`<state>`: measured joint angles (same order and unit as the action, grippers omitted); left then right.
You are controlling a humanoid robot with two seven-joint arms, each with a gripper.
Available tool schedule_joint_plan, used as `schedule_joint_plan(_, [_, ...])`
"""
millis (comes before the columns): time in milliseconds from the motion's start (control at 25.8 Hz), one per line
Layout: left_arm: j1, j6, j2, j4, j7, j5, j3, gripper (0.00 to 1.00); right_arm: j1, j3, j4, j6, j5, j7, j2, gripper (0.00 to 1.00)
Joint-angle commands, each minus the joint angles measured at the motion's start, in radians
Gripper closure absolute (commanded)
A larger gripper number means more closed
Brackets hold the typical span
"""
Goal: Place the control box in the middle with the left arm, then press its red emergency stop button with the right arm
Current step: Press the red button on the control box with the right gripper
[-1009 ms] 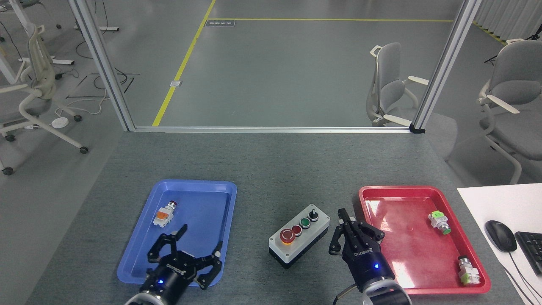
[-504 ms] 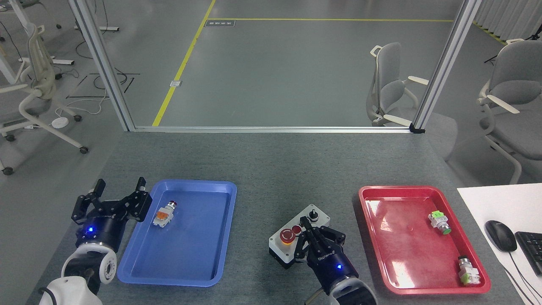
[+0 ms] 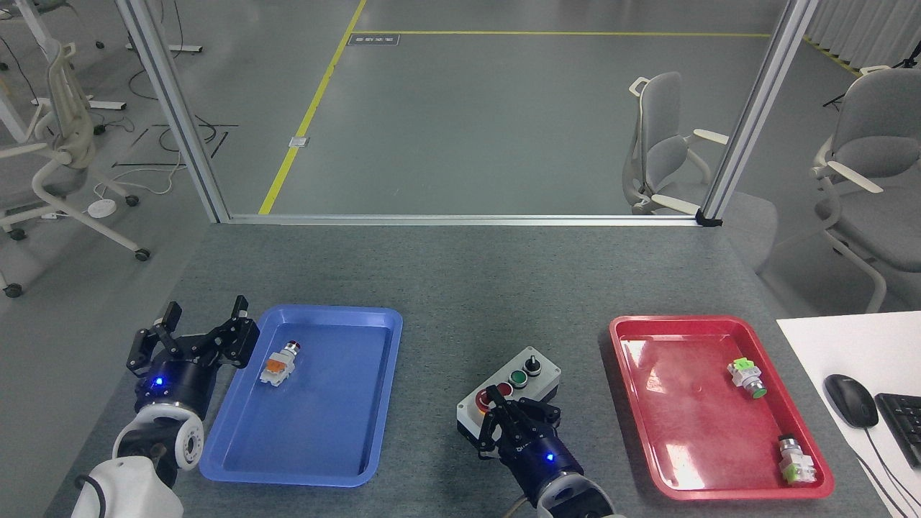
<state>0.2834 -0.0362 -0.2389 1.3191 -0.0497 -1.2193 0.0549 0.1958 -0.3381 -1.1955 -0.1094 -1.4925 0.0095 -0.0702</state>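
Note:
The control box, grey-topped on a black base, lies at an angle on the bare grey tabletop between the two trays. Its row runs from a black selector past a green button and a small red one to the red emergency stop button at the near-left end. My right gripper is shut, its fingertips drawn together right over that button and hiding most of it; I cannot tell whether they touch it. My left gripper stands open and empty beside the blue tray's left edge.
The blue tray holds one orange-and-white button part. The red tray holds two green-and-white parts. A mouse and a keyboard lie on a white desk at the right. An aluminium frame lines the table's far edge.
My right gripper has slid left along the box, from beside its right end to over the emergency stop button. My left arm swung from over the blue tray to its left side, then held.

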Motion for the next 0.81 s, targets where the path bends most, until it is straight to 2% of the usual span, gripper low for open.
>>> schedule_joint_plan(0, [0.000,-0.002,0.003,0.002,0.001,0.001,0.000,0.01,-0.001,-0.001,0.005,0.008,0.009,0.024,0.000,1.00])
schedule_joint_plan(388, [-0.001,-0.002,0.001,0.003,0.001,0.000,0.000,0.01,-0.010,-0.009,0.028,0.008,0.032,0.063,-0.005,1.00])
schedule_joint_plan(776, [-0.018,-0.002,0.003,0.003,-0.001,0.001,-0.001,0.01,-0.009,0.004,-0.016,0.066,0.063,-0.008,0.001,1.00])
